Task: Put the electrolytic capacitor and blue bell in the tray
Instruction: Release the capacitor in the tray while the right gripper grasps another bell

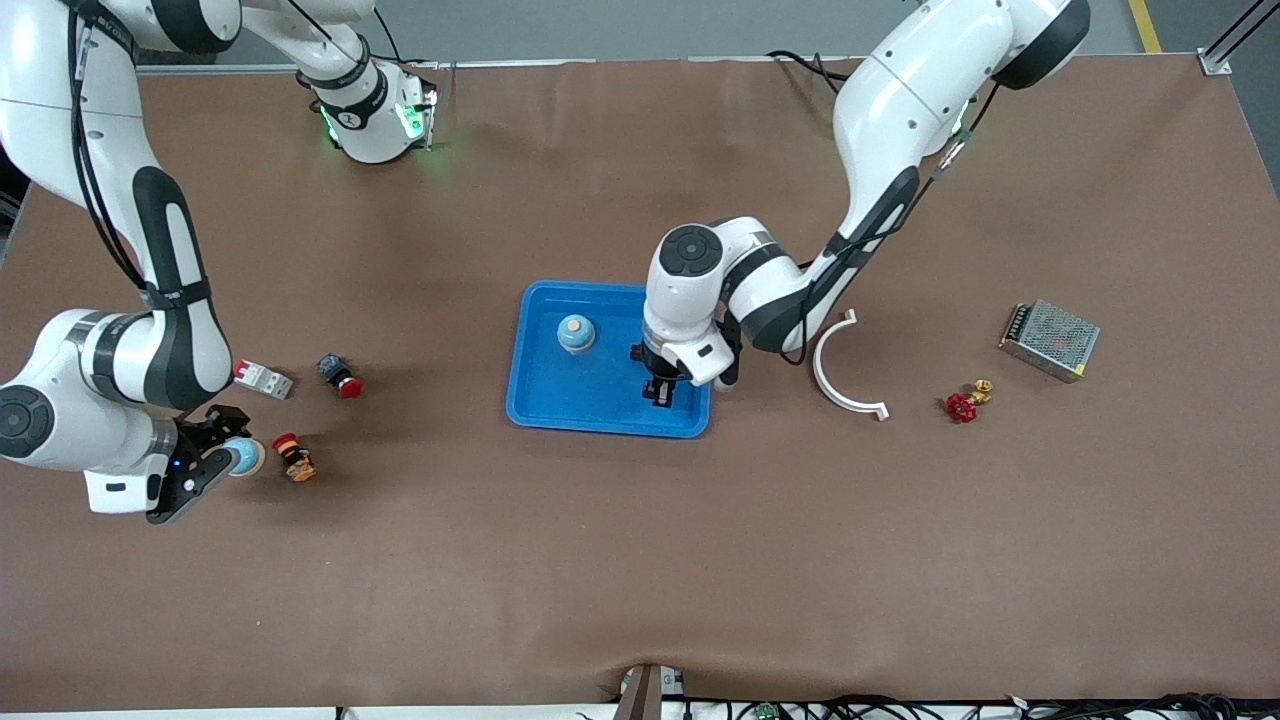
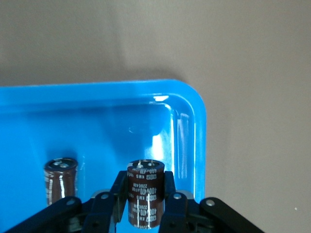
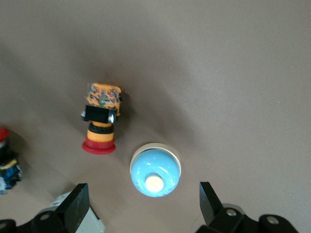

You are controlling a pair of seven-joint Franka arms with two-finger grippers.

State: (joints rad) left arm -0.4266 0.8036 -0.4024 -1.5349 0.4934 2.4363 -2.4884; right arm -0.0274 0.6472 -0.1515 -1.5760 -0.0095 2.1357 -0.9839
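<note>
Left gripper [image 1: 660,392], over the blue tray [image 1: 560,405] at its corner toward the left arm's end, clamps an upright electrolytic capacitor [image 2: 145,193] (a second capacitor [image 2: 60,178] stands in the tray beside it). One blue bell [image 1: 575,333] sits in the tray. Right gripper [image 1: 205,455], fingers spread wide, straddles another blue bell [image 3: 155,172] well apart from the tray, toward the right arm's end, beside a red-capped pushbutton [image 3: 101,116].

Brown-covered table [image 1: 640,560] (grey floor [image 1: 620,25] above)
</note>
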